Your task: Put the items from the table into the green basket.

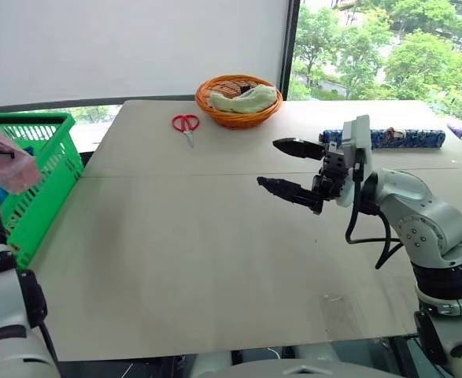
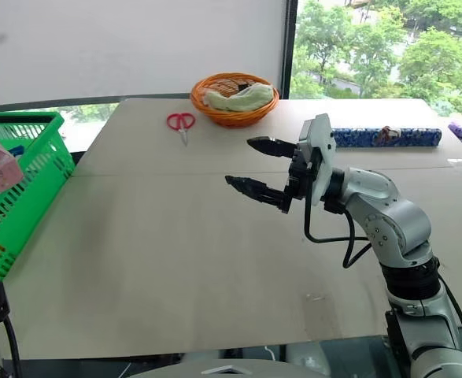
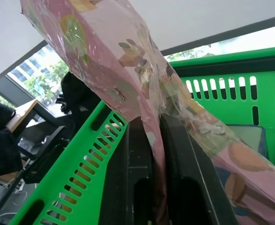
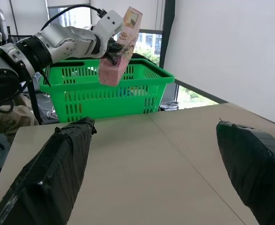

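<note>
The left gripper is clenched on the clear plastic pack with the pink base, the two black fingers pinching it near the middle so that about half of its length sticks up and leans away. It hangs over the green basket, which sits off the table's edge at about nine o'clock from the middle of the tabletop.

The risk from here is the drop itself. The pack is long and held near its middle; if the fingers let go while it is tilted like this, it could catch on the basket rim and tip outward to the floor rather than fall inside. Something blue already lies at the bottom of the basket, though I can't make out what it is through the lattice.

The right gripper hovers above the table with its jaws spread wide and nothing between them, pointing toward the basket side. The red-handled scissors lie flat at about eleven o'clock, near the orange wicker bowl at twelve, close enough that a careless reach might nudge the bowl. A long blue patterned object rests at about two o'clock, behind the right arm.

The pack's wrapper carries printed pictures in brown, orange and green, but no word or brand can be read on it, nor on anything else here.
</note>
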Controlling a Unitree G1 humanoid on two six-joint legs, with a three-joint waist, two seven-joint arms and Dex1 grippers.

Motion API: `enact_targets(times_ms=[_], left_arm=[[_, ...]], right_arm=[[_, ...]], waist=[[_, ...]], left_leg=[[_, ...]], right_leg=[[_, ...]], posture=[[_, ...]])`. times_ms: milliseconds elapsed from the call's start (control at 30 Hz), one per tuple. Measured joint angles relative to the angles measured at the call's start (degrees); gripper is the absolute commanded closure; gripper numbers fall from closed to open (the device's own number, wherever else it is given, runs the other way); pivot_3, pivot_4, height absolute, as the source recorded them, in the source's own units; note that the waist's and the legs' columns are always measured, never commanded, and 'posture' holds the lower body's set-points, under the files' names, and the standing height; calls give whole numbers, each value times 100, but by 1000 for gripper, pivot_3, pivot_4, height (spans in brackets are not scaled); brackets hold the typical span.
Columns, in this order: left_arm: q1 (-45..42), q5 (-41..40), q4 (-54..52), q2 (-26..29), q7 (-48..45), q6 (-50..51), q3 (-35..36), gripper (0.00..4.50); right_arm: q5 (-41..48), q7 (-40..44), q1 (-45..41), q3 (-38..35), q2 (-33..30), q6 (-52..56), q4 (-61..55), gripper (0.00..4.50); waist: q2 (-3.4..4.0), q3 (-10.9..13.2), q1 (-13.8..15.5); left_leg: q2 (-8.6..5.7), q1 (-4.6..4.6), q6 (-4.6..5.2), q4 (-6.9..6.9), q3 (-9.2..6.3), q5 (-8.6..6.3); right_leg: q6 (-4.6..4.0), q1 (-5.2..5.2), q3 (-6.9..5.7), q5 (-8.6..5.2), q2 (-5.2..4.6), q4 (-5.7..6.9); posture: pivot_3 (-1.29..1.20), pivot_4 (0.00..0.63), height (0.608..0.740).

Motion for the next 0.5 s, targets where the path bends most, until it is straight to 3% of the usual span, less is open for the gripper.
enact_targets(times_ms=[200,233,500], left_arm=[[97,22,298,46,236,-44,39,297],[111,23,306,70,256,-46,68,90],[131,-295,154,-174,33,-604,340,90]], right_arm=[[0,-3,3,3,37,7,-3,0],[-1,3,6,3,37,7,-3,0],[-45,81,8,4,31,-13,8,0]], waist=[[-1,-1,-25],[-3,-2,-18],[-15,-10,97]], left_leg=[[2,-6,6,-1,7,5],[2,-7,6,0,9,5],[2,-8,-1,6,8,3]], right_leg=[[-8,-13,-1,-5,-1,10],[-8,-13,-1,-5,-2,9],[-8,-11,-7,-5,-5,10]], posture=[[-143,0,740],[-143,0,740],[-134,0,740]])
